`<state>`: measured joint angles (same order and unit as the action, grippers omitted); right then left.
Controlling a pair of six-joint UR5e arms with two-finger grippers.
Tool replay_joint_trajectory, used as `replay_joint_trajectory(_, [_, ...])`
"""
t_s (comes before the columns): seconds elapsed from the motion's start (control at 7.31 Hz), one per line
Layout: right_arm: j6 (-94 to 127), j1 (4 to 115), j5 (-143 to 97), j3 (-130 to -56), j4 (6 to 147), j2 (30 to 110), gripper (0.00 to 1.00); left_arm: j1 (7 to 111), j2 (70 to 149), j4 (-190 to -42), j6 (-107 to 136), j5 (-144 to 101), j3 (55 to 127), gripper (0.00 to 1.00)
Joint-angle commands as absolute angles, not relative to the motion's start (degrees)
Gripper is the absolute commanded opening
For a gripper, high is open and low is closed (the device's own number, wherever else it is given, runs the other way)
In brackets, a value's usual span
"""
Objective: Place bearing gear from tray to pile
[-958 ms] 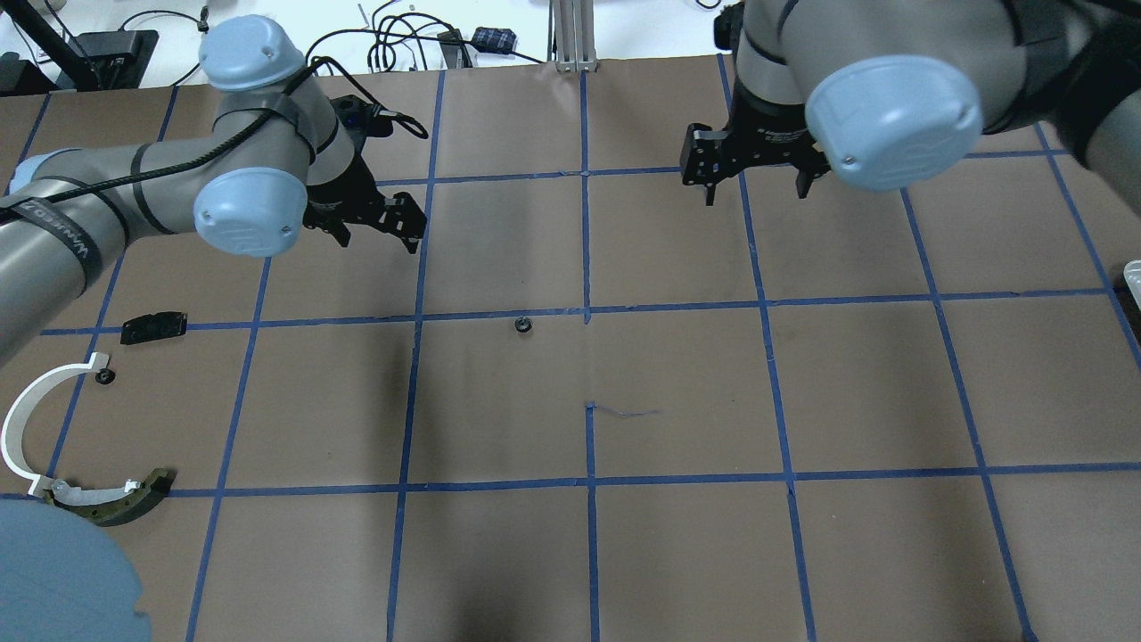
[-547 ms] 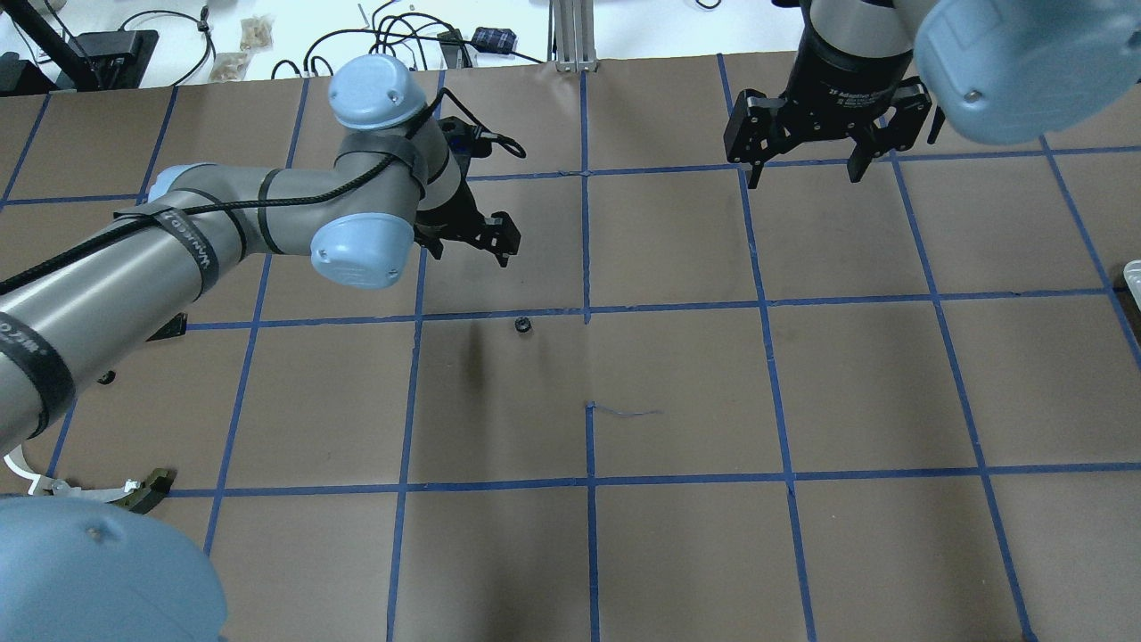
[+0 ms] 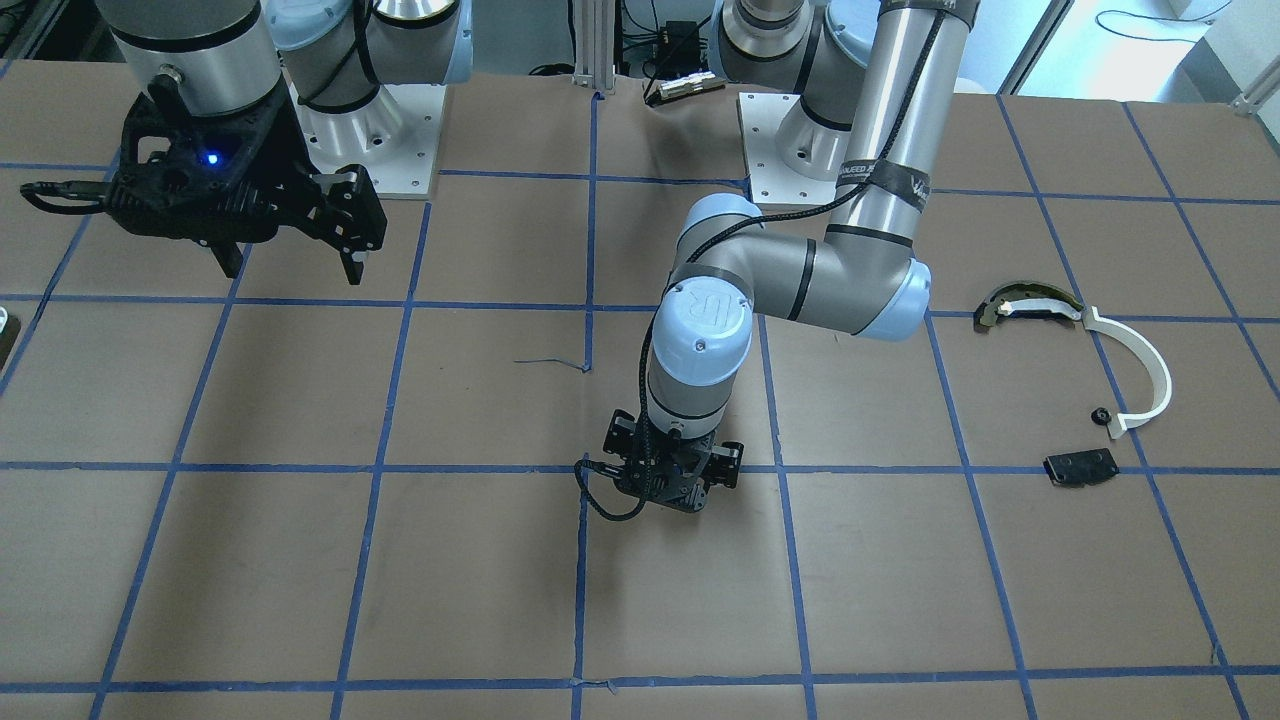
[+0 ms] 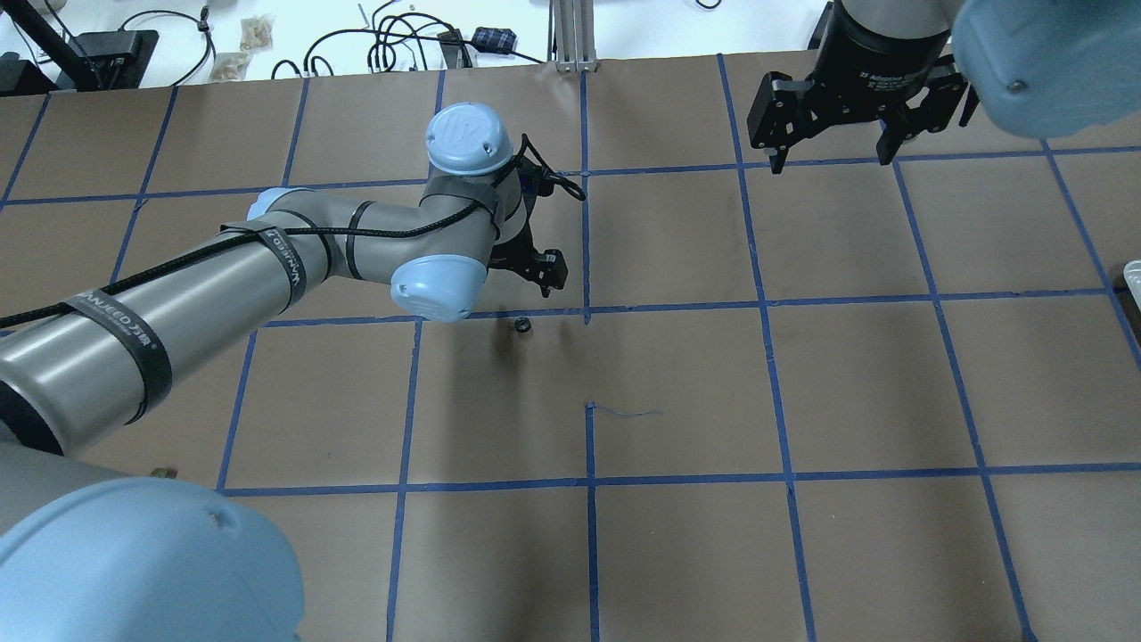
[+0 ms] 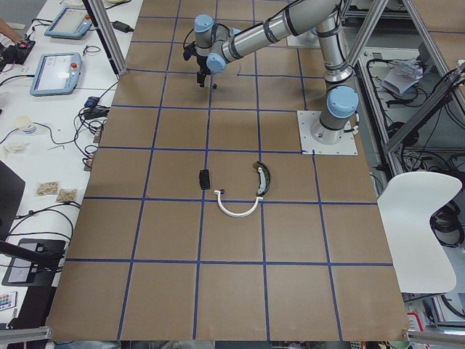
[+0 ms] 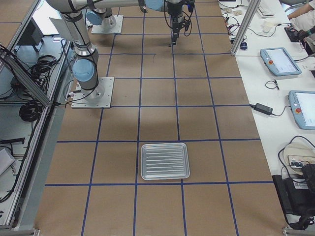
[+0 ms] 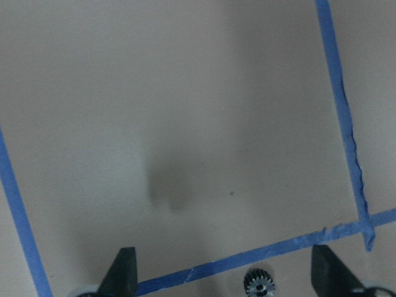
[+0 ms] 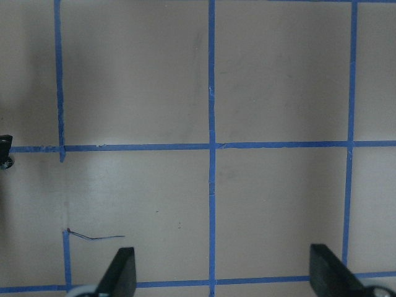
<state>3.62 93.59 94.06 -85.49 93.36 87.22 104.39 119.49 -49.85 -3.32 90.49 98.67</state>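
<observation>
Shows the left gripper (image 7: 226, 275) low over mid-table, fingers (image 7: 124, 272) spread wide, nothing pinched. Finds the gear (image 4: 523, 325) lying on the brown paper just beside a blue tape line (image 4: 677, 308), near the gripper but apart from it. Catches only its toothed top at the bottom edge of the left wrist view, between the fingers, and loses it wholly behind the left arm (image 3: 700, 350) in the front-facing view. Puts the right gripper (image 4: 831, 147) raised over the far right of the table, likewise spread and bare. Sets the pile (image 3: 1158, 372) at the left end, well apart from the gear: white arc (image 5: 238, 215), olive piece (image 3: 1025, 302), black plate (image 3: 1080, 467), plus a small dark part (image 3: 1100, 414) too tiny to name. Hides nearly all of that pile under the left arm in the overhead view. Cuts the tray (image 6: 165, 144) to a sliver at the overhead's right edge; gives it whole only from the table's right end.
</observation>
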Motion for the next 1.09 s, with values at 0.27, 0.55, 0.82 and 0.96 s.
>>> replay_joint_trajectory(0.27, [4.04,93.34,93.87,-85.61,99.14,87.18,1.00,104.85,119.88,-50.54,-3.43,90.70,100.99,1.00])
replay_joint_trajectory(0.55, [4.04,93.43,93.78,-85.61,99.05,87.36,1.00,104.85,120.32,-51.32,-3.34,90.70,100.99,0.92])
replay_joint_trajectory(0.82, [4.31,93.60,93.78,-85.61,99.05,87.36,1.00,104.85,120.32,-51.50,-3.25,90.70,100.99,0.64])
replay_joint_trajectory(0.96, [4.31,93.69,93.69,-85.61,98.88,87.36,1.00,104.85,120.32,-51.94,-3.25,90.70,100.90,0.32])
